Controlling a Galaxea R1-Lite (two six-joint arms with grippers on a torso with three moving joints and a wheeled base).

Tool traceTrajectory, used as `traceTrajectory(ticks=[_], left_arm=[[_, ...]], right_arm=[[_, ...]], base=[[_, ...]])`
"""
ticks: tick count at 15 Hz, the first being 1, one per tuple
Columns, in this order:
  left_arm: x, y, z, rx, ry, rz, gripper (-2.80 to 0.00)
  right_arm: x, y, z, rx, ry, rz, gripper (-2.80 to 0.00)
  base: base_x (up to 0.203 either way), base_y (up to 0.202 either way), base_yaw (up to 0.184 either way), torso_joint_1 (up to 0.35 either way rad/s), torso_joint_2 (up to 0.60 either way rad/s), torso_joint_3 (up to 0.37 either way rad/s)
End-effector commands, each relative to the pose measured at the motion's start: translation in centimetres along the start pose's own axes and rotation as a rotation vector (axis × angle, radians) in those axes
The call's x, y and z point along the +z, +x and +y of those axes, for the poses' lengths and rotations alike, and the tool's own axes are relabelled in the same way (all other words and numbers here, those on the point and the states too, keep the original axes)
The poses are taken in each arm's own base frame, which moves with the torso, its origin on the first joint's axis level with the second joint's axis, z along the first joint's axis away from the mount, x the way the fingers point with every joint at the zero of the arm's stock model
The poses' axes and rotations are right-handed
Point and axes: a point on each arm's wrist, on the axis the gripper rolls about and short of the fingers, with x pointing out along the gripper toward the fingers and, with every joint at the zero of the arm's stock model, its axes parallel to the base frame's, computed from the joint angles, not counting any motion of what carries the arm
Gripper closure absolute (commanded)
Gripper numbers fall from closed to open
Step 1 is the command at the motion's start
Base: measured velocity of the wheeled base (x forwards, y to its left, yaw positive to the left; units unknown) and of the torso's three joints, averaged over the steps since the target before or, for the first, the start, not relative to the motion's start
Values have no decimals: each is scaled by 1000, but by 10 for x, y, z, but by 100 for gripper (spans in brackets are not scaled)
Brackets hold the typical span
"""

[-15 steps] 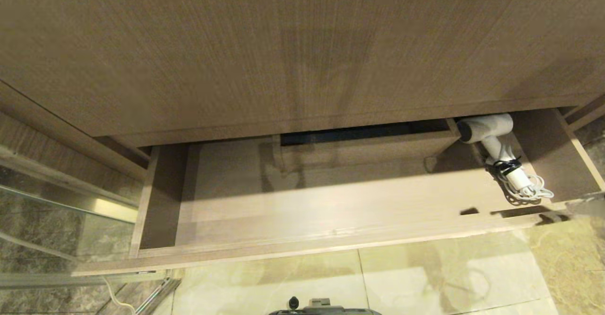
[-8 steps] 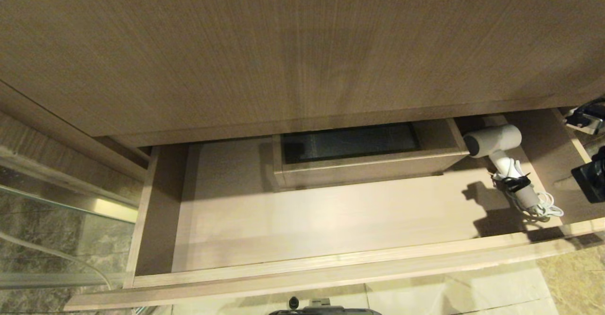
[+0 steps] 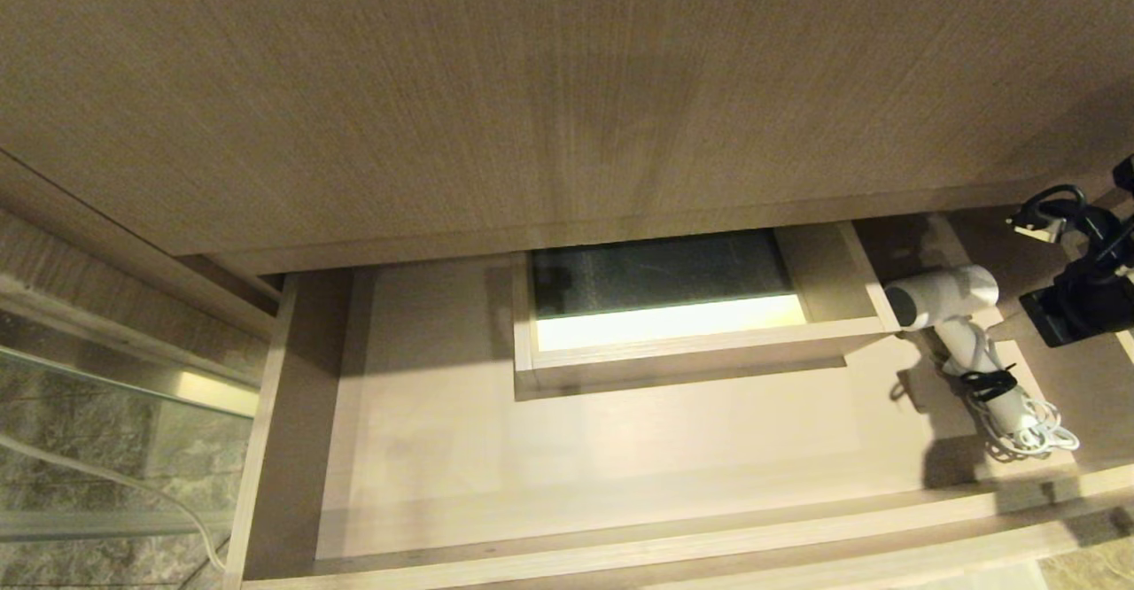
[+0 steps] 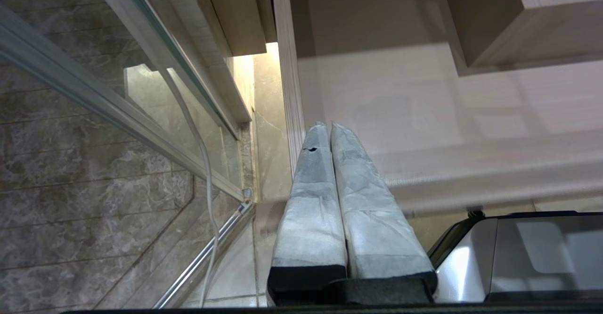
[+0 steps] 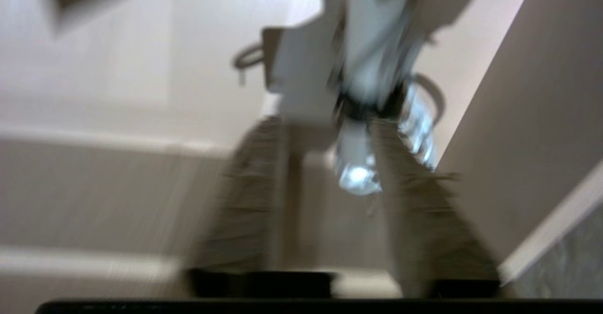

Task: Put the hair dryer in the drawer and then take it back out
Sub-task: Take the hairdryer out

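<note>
Nearest the robot, the drawer [image 3: 549, 448] stands pulled wide out from under the wood-grain vanity front [image 3: 532, 94], its front rail along the lower edge of the head view. Over by the glass partition [image 4: 118, 83] the left gripper [image 4: 330, 130] hangs parked below the drawer's front corner, its padded fingers pressed flat together and holding nothing.

At the right end of the drawer floor lies the hair dryer [image 3: 952, 306], on its side: dark round end toward the boxed notch [image 3: 691, 306] at the back, handle running toward the front rail, coiled cord [image 3: 1032, 426] bundled at the handle's end under a black tie [image 3: 990, 384]. The right gripper [image 5: 330, 163] is above that handle. In its wrist view the two fingers stand apart with a clear gap, one either side of the handle's end, gripping nothing yet.

The step in hand looks like the reach to take the dryer back out. To do it well, I would bring the fingers down astride the bare handle between barrel and tie, clear of the loose cord loops, keep off the drawer's right wall [image 3: 1076, 368] just beside, and close fully before lifting straight up.
</note>
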Motion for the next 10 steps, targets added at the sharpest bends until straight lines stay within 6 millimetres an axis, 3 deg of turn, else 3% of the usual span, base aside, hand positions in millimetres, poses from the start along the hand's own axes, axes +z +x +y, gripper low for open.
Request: traceTrajectory(ticks=[1,4,10], left_arm=[[0,0,0,0,0,0,0],[0,0,0,0,0,1,0],[0,0,0,0,0,1,0]], right_arm=[[6,26,-9,15,1,29,-280],[8,49,-22,24,-140,50,-280],[-2,75,-36,37,-131,112,-280]], base=[[0,0,0,0,0,0],[0,0,0,0,0,0],[0,0,0,0,0,0]])
